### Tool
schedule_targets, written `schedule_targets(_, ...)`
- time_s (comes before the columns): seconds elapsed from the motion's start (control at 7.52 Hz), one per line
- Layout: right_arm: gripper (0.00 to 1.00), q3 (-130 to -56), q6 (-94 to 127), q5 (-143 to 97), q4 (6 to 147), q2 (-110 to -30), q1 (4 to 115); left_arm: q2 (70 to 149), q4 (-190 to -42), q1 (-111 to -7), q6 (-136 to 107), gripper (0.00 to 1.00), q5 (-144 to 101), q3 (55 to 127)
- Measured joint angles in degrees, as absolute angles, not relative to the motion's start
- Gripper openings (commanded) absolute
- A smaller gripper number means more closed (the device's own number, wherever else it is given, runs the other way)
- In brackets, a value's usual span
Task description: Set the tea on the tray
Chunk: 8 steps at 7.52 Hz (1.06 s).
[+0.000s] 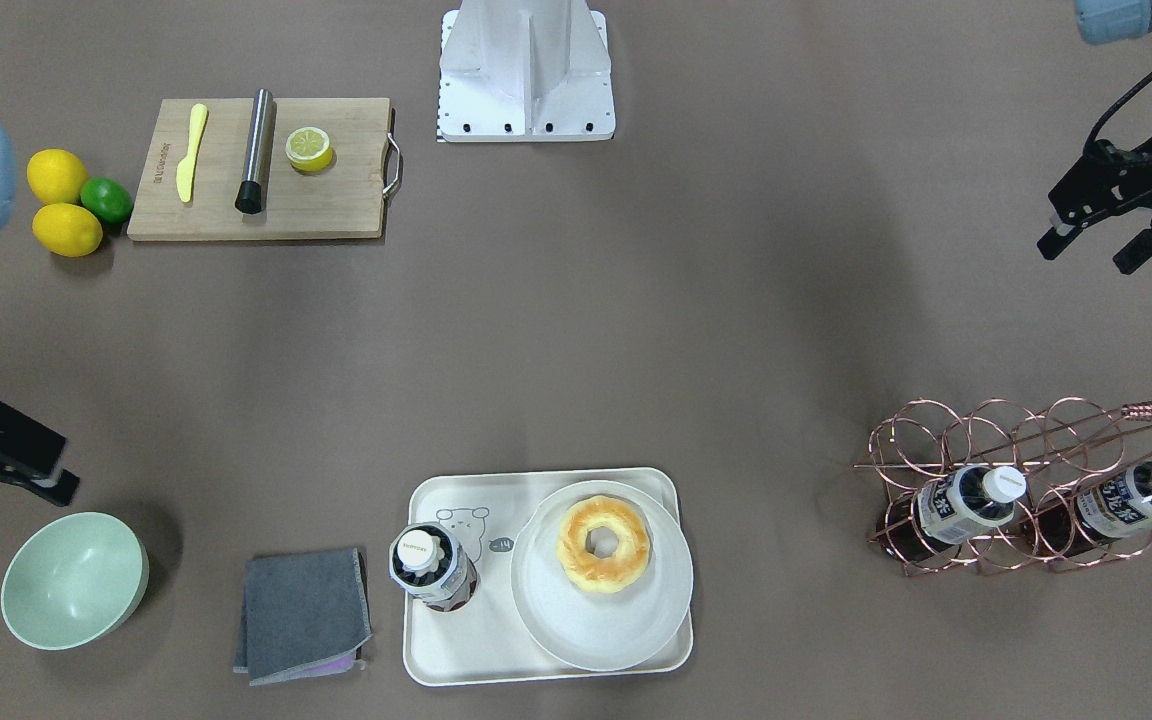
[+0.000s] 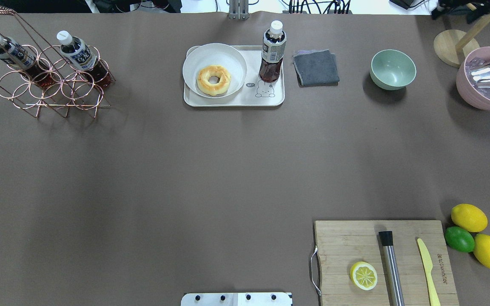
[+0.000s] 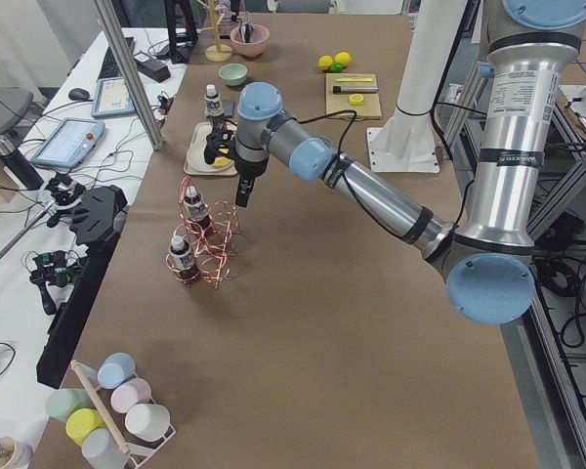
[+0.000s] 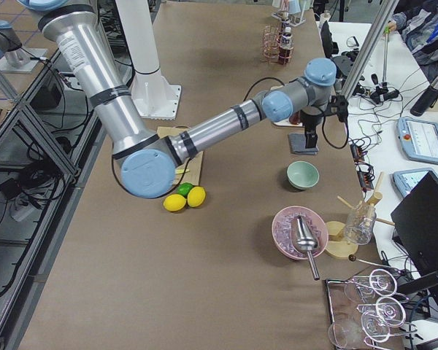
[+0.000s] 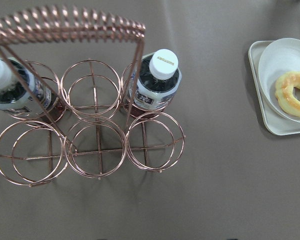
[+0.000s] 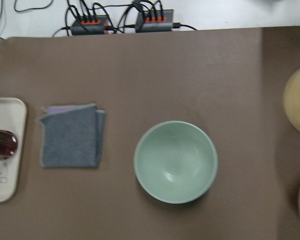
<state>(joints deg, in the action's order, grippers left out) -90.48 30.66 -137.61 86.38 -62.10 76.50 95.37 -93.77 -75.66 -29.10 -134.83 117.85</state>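
- Tea bottle [image 2: 272, 53] sits on the tray [image 2: 228, 102], midway along the bench's far edge, well apart from both grippers.
- It's upright: long axis vertical, white cap on top.
- Left gripper [image 1: 1096, 248] has its fingers spread; right gripper [image 1: 11, 460], cannot tell.

Tea [image 2: 272, 55] on tray [image 2: 235, 101] beside plate [image 2: 201, 57]

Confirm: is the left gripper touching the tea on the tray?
Apart. Front-facing view: left gripper hangs with a wide stretch of table between it and the tea.
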Motion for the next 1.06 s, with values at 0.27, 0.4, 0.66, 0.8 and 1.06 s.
schedule_targets(0.27, 1.0, -93.06, 14.75, -139.56, 86.59, -74.65, 83.26, 92.15, -91.79, -77.61, -23.38, 0.87, -134.97, 118.27)
schedule_targets(0.4, 1.0, -93.56, 9.05, -139.68, 87.45, -79.05, 86.31, 90.78, -90.29, -78.04, -19.61, 0.89, -134.99, 117.58)
schedule_targets(0.66, 1.0, -93.51, -1.16, -137.64, 93.07, -82.59, 91.0, 88.31, -88.89, -80.37, -14.04, 0.97, -134.87, 115.79)
schedule_targets(0.8, 1.0, -93.32, -4.7, -135.49, 95.65, -82.87, 91.84, 87.01, -88.71, -81.23, -13.14, 0.97, -134.67, 115.21)
schedule_targets(1.06, 1.0, -92.95, -8.42, -133.09, 97.37, -83.95, 92.31, 84.72, -88.88, -83.39, -11.86, 0.97, -134.39, 113.64)
